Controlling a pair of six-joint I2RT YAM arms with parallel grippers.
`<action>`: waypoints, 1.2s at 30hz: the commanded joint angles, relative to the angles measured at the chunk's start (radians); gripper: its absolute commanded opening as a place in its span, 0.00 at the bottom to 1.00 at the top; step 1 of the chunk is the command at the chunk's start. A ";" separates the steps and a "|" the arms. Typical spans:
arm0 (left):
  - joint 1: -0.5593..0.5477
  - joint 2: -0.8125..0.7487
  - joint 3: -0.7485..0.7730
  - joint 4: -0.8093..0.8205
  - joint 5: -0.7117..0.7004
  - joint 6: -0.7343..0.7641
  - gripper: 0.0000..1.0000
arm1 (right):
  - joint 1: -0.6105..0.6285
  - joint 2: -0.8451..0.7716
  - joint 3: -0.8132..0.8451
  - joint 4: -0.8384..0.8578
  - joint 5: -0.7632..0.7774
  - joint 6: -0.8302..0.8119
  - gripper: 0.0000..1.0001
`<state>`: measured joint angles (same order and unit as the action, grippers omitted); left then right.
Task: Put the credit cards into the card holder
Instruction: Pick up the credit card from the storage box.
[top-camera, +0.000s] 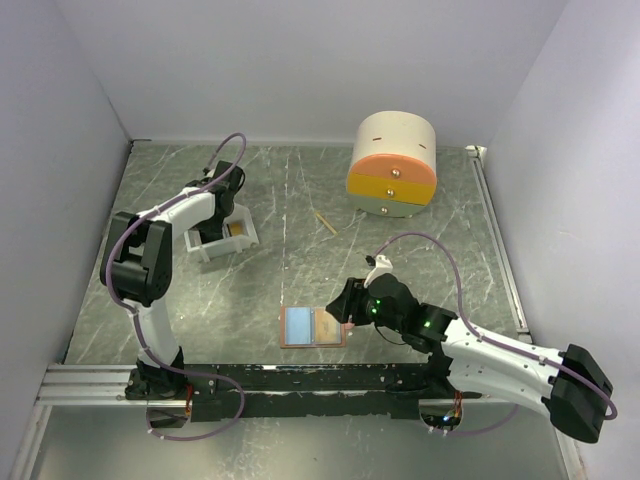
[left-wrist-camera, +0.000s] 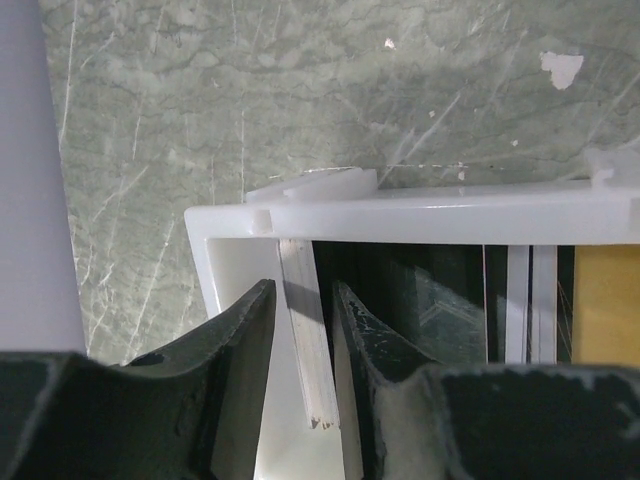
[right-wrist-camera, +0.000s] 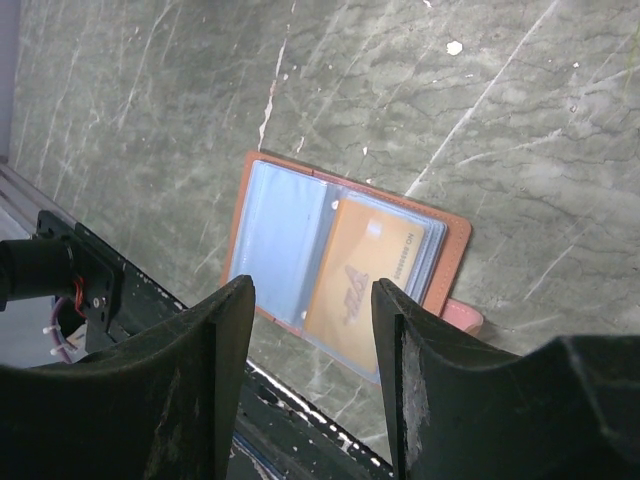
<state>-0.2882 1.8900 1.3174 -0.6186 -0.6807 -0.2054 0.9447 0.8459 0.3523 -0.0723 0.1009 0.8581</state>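
The card holder (top-camera: 298, 326) lies open near the table's front edge, salmon-pink outside with light blue clear sleeves (right-wrist-camera: 280, 230). A gold credit card (right-wrist-camera: 365, 270) sits in its right-hand sleeve. My right gripper (right-wrist-camera: 312, 288) hovers just above the holder, open and empty. My left gripper (left-wrist-camera: 304, 288) is down in the white tray (left-wrist-camera: 450, 215), its jaws a little apart on either side of a white divider slat (left-wrist-camera: 305, 350), and a gap shows on the slat's left. A black credit card (left-wrist-camera: 430, 290) stands right of the slat and a gold one (left-wrist-camera: 605, 300) further right.
The white tray (top-camera: 215, 252) stands at the left middle of the table. A round cream, orange and yellow drawer box (top-camera: 392, 165) stands at the back right, with a thin wooden stick (top-camera: 325, 222) in front of it. A black rail (top-camera: 330, 380) runs along the near edge.
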 joint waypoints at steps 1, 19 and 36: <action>0.014 0.024 0.029 -0.009 -0.028 0.012 0.38 | 0.005 -0.017 -0.010 0.016 0.010 -0.003 0.51; 0.015 -0.007 0.028 -0.003 -0.029 0.021 0.34 | 0.002 0.275 0.185 0.159 -0.109 -0.090 0.51; 0.015 -0.006 0.036 -0.010 -0.072 0.019 0.36 | 0.003 0.283 0.165 0.186 -0.127 -0.072 0.51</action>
<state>-0.2829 1.9022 1.3197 -0.6193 -0.7109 -0.1936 0.9443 1.1305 0.5270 0.0872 -0.0166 0.7849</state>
